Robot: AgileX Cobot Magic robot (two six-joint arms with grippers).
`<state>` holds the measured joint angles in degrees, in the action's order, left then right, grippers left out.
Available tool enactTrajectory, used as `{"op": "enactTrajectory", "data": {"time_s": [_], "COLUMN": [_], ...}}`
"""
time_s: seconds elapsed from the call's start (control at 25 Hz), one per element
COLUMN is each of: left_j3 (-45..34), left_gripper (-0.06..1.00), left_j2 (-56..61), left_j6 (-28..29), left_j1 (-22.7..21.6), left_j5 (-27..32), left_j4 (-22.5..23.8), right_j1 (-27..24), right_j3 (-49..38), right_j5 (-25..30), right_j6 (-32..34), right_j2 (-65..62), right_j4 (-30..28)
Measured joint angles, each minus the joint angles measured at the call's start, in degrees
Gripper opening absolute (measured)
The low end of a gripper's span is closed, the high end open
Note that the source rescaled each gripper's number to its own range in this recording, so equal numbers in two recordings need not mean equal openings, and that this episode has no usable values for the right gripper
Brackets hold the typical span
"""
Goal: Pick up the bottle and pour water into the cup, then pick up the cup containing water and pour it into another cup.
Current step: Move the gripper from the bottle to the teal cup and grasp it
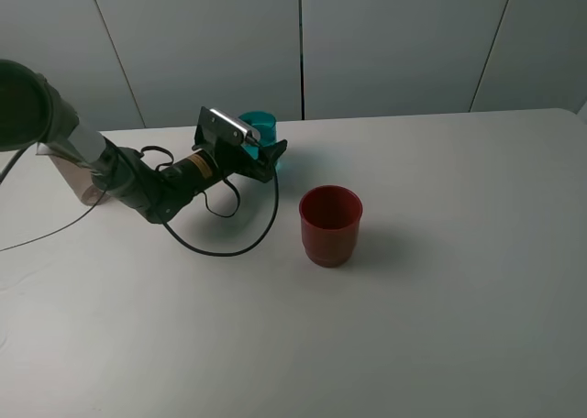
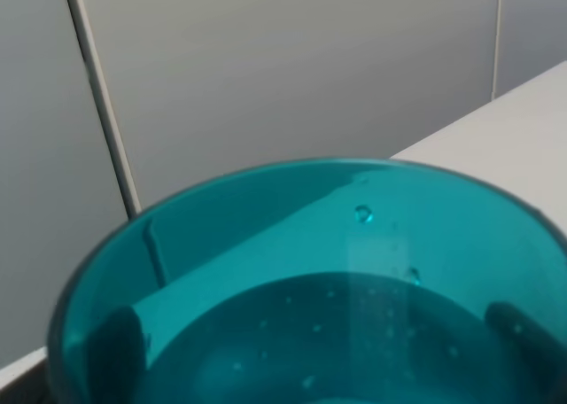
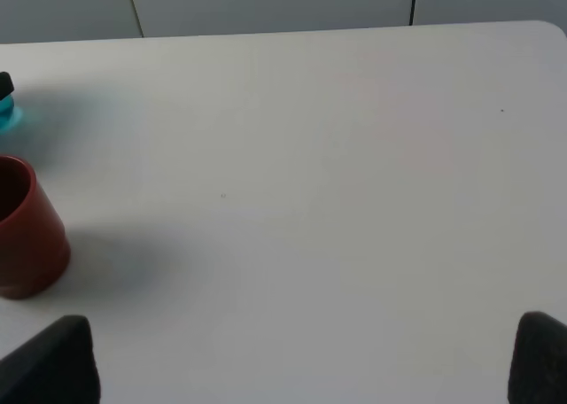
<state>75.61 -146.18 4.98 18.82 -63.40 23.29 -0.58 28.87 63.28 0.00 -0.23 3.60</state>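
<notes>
While the left gripper [image 1: 267, 148] stands spread wide, one finger on each side of the teal cup [image 1: 261, 123], that cup sits upright with water in it, behind and left of the red cup [image 1: 330, 224]. The right gripper [image 3: 297, 369] hangs released, empty, above the table [image 3: 354, 200].

My left pincer [image 1: 271, 156] around the cup [image 1: 261, 122], toward the back of the bench [image 1: 459, 290].
One finger stands on either side of the cup, which sits on the bench; the other cup [image 1: 330, 224] stands well apart, nearer the front and to the right, also on the bench.
</notes>
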Motion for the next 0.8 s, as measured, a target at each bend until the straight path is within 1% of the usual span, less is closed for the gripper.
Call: {"op": "enactTrajectory", "data": {"time_s": [0.2, 0.36, 0.4, 0.44, 0.48, 0.52, 0.56, 0.8], "left_j3": [0.6, 0.71, 0.71, 0.71, 0.71, 0.71, 0.71, 0.71], "left_gripper": [1.0, 1.0, 0.96, 0.83, 0.53, 0.1, 0.07, 0.07], "left_j2": [-0.36, -0.36, -0.36, -0.36, -0.36, -0.36, -0.36, -0.36], "left_j6": [0.44, 0.53, 0.65, 0.65, 0.65, 0.84, 0.83, 0.83], "left_j1": [0.0, 0.0, 0.0, 0.0, 0.0, 0.0, 0.0, 0.0], "left_j5": [0.71, 0.71, 0.71, 0.71, 0.71, 0.71, 0.71, 0.71], "left_j4": [1.32, 1.44, 1.55, 1.55, 1.55, 1.55, 1.55, 1.78], "right_j1": [0.0, 0.0, 0.0, 0.0, 0.0, 0.0, 0.0, 0.0], "right_j3": [0.0, 0.0, 0.0, 0.0, 0.0, 0.0, 0.0, 0.0], "right_j5": [0.0, 0.0, 0.0, 0.0, 0.0, 0.0, 0.0, 0.0], "right_j6": [0.0, 0.0, -0.3, -0.3, -0.3, -0.3, -0.3, -0.3], "right_j2": [0.0, 0.0, 0.0, 0.0, 0.0, 0.0, 0.0, 0.0], "right_j4": [0.0, 0.0, 0.0, 0.0, 0.0, 0.0, 0.0, 0.0]}}
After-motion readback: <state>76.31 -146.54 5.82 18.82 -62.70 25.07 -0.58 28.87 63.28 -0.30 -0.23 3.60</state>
